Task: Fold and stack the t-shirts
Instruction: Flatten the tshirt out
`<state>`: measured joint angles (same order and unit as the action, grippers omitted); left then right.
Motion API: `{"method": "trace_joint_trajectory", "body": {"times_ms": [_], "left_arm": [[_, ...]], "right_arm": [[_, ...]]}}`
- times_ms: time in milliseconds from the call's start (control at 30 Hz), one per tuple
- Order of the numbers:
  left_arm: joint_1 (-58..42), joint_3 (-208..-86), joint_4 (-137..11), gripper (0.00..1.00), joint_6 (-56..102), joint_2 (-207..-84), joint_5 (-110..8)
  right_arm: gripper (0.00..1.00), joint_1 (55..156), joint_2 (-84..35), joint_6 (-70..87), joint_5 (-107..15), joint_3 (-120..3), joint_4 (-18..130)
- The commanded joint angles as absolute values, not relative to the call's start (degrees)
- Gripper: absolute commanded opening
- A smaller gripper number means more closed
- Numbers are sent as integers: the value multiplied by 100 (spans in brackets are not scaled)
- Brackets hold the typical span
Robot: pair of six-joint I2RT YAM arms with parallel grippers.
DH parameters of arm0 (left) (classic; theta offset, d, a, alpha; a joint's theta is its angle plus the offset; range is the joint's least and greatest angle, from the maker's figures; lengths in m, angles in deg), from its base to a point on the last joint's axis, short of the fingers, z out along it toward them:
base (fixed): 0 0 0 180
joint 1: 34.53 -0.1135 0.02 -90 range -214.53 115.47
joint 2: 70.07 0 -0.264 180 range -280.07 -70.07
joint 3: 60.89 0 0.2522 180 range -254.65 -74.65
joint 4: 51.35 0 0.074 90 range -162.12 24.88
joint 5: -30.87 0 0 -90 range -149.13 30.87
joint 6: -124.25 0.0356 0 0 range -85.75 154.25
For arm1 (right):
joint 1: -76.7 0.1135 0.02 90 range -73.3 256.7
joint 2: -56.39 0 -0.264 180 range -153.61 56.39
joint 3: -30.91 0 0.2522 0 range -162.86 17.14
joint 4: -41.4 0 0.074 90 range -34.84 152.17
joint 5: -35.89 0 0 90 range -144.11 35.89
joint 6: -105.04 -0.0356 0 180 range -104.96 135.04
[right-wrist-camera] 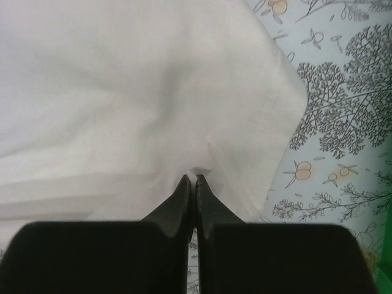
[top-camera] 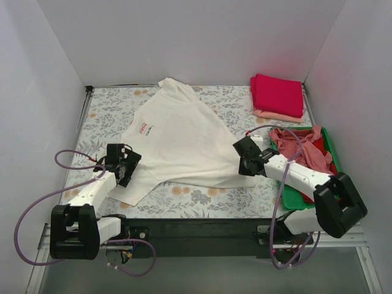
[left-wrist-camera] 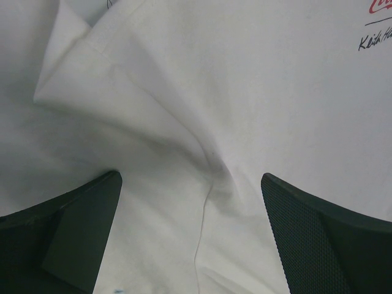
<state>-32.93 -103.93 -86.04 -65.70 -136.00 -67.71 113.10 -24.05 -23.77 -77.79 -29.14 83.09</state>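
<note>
A cream-white t-shirt point(top-camera: 180, 138) with a small red logo point(top-camera: 143, 128) lies spread on the floral tablecloth. My left gripper point(top-camera: 127, 164) is open, low over the shirt's near-left sleeve area; its fingers point(left-wrist-camera: 312, 239) straddle a fold and seam of the white cloth point(left-wrist-camera: 202, 153). My right gripper point(top-camera: 244, 157) is shut on the shirt's near-right hem; its closed tips point(right-wrist-camera: 191, 179) pinch a tuck of white cloth point(right-wrist-camera: 141, 92). A folded magenta shirt point(top-camera: 277, 93) lies on a pale pink one point(top-camera: 277, 116) at the back right. Dusty-pink and red shirts point(top-camera: 304, 150) are heaped in the tray.
The green plastic tray point(top-camera: 326, 137) stands at the right edge, beside my right arm. White walls close in the table on the left, back and right. The floral tablecloth point(top-camera: 202, 196) shows bare along the near edge, and also in the right wrist view point(right-wrist-camera: 343, 116).
</note>
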Motion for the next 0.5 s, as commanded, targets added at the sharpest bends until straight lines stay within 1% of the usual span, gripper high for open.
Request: {"method": "trace_joint_trajectory", "body": {"times_ms": [0, 67, 100, 133, 167, 233, 267, 300, 333, 367, 400, 433, 467], "left_arm": [[-3313, -10357, -8779, 98, -6551, -13572, -6924], [-3304, -10374, -8805, 98, -6542, -13555, -6897], [-3313, -10383, -8823, 98, -6542, -13520, -6897], [-3313, -10409, -8867, 98, -6568, -13493, -6923], [-3313, -10444, -8893, 98, -6577, -13450, -6932], [-3313, -10488, -8990, 98, -6604, -13397, -6967], [-3313, -10489, -8999, 98, -6604, -13353, -6976], [-3313, -10480, -9008, 98, -6647, -13326, -6976], [-3313, -10489, -9025, 98, -6656, -13317, -6959], [-3313, -10524, -9060, 98, -6657, -13309, -6932], [-3313, -10576, -9121, 98, -6657, -13282, -6950], [-3313, -10611, -9200, 98, -6665, -13265, -7002], [-3313, -10716, -9253, 98, -6683, -13230, -7029]], "right_arm": [[1, 11457, -1606, -2512, -7040, -2198, 8268], [1, 11598, -1148, -2871, -6669, -1462, 8328], [1, 11668, -763, -3013, -6590, -1284, 8512], [3, 11721, -37, -3223, -6502, -900, 8653], [5, 11739, 249, -3242, -6283, -800, 8672], [9, 11739, 1327, -2989, -5538, -371, 8497], [16, 11739, 1559, -2909, -5456, -264, 8461], [20, 11730, 1953, -2769, -5464, -167, 8504], [26, 11739, 2244, -2672, -5464, -149, 8496], [34, 11730, 2447, -2593, -5307, -201, 8487], [36, 11730, 2588, -2514, -5323, -332, 8496], [39, 11722, 2659, -2356, -5367, -420, 8548], [56, 11730, 2677, -2355, -5393, -595, 8610]]}}
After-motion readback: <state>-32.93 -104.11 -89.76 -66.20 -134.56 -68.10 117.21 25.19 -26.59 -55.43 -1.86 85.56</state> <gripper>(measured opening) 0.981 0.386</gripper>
